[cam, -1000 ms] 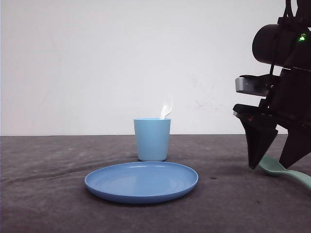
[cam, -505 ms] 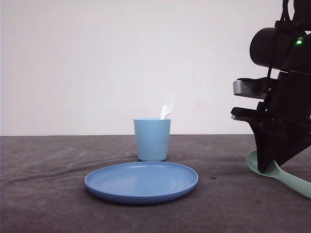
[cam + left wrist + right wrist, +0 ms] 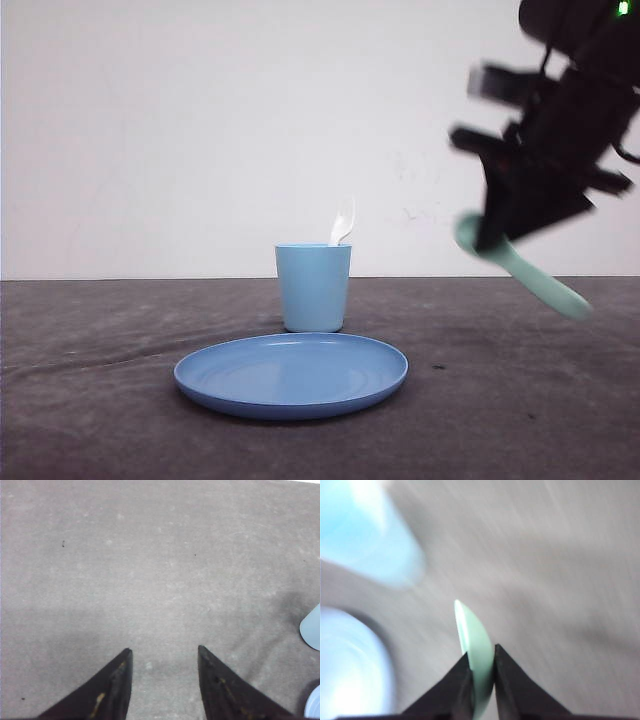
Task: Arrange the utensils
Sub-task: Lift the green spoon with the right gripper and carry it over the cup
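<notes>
Right now I have the dark grey cloth-covered counter (image 3: 90, 400) under both arms, and I'll work down from it. On it sits the round blue plastic plate (image 3: 291, 375), bare on top, and just behind the plate stands the light blue plastic tumbler cup (image 3: 313, 288).

My right end effector (image 3: 497, 232) is up in the air on the right side, well above the counter, its jaws pinched narrow on the pale mint-green plastic spoon (image 3: 520, 265). The front view shows the spoon tilted, its oval bowl up beside the fingers and the handle slanting down and away to the right. The right wrist view is blurred but shows the spoon edge-on between the fingers (image 3: 507, 680).

My left end effector (image 3: 162, 655) hangs over bare counter with its jaws spread wide and nothing between them.

The small white plastic fork (image 3: 342, 222) stands in the cup, tines poking above the rim.

So I judge the job about half done: fork stowed, spoon gripped and clear of the counter but not yet over the cup. Carrying it across and dropping it in beside the fork is what remains.
</notes>
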{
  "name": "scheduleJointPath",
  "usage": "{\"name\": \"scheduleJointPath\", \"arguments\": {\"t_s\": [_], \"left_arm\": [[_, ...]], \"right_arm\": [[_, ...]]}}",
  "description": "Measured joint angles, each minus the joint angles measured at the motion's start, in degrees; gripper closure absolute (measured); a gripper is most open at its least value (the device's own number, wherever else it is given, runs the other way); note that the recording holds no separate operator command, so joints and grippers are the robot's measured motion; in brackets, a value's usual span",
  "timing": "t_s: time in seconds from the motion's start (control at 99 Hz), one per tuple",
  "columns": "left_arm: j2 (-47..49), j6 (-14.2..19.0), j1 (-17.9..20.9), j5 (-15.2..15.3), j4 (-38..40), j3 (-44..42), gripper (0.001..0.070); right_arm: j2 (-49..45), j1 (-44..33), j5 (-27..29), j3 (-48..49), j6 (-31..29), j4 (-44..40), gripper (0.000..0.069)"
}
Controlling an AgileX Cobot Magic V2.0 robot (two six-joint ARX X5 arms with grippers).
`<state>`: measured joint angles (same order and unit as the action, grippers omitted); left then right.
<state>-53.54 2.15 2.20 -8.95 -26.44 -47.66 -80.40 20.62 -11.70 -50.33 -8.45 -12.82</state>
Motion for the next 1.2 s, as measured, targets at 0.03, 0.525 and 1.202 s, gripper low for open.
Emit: {"name": "scheduleJointPath", "arguments": {"t_s": [0.03,0.525,1.202], "left_arm": [[0.0,0.0,0.0,0.0,0.0,0.0,0.047],[0.0,0.0,0.0,0.0,0.1,0.0,0.047],[0.0,0.0,0.0,0.0,0.1,0.0,0.047]], "right_arm": [[0.6,0.4,-0.8,0.0,0.0,2.0,0.0652],[-2.8,9.6,-3.2,0.0,2.7,44.5,0.0652],[-23.1,11.9,1.2,-9.6,10.4,55.0,0.0652]]}}
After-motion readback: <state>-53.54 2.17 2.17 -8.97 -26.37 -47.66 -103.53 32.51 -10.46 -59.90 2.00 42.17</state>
